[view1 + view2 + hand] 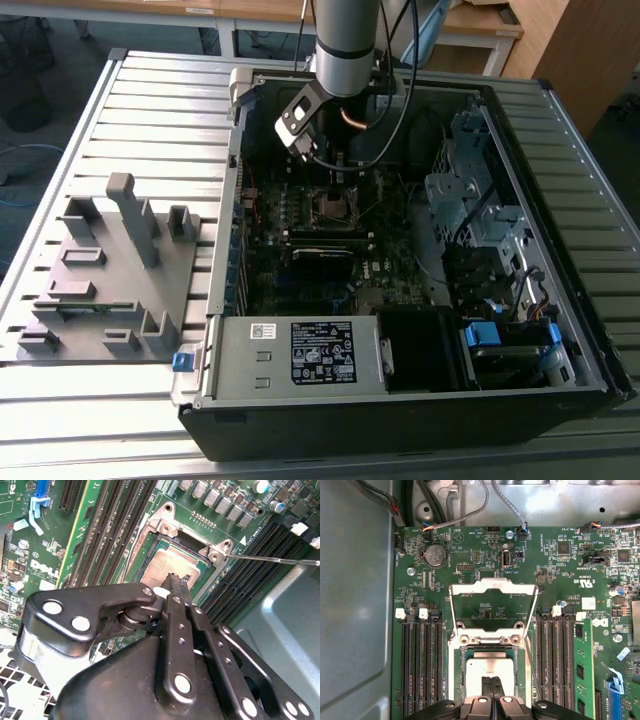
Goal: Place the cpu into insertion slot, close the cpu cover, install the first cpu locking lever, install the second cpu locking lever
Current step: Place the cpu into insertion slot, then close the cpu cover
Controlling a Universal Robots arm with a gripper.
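One slatted metal table (150, 100) carries everything, and on it sits an open computer case (420, 425) with the insertion slot (521, 672) near the middle of its green circuit board (560, 580). Well away from the slot, outside the case toward the exterior view's left, lies a grey moulded fixture (110, 270). Straight above the slot the arm (345, 40) comes down into the case. Long black memory slots (420, 665) run along both flanks of the slot. From where I stand the gripper (492, 681) is right over the slot, its two black fingers (487, 686) drawn tight together with nothing between them, tips down on or just above the chip. The cpu cover (493, 585) is swung open, hinged at the slot's edge and lying back over the board beyond it, its window showing bare board. The cpu (480, 672) lies flat inside the slot, silver top up. A thin wire lever (270, 558) sticks out from one corner of the slot, unlatched.
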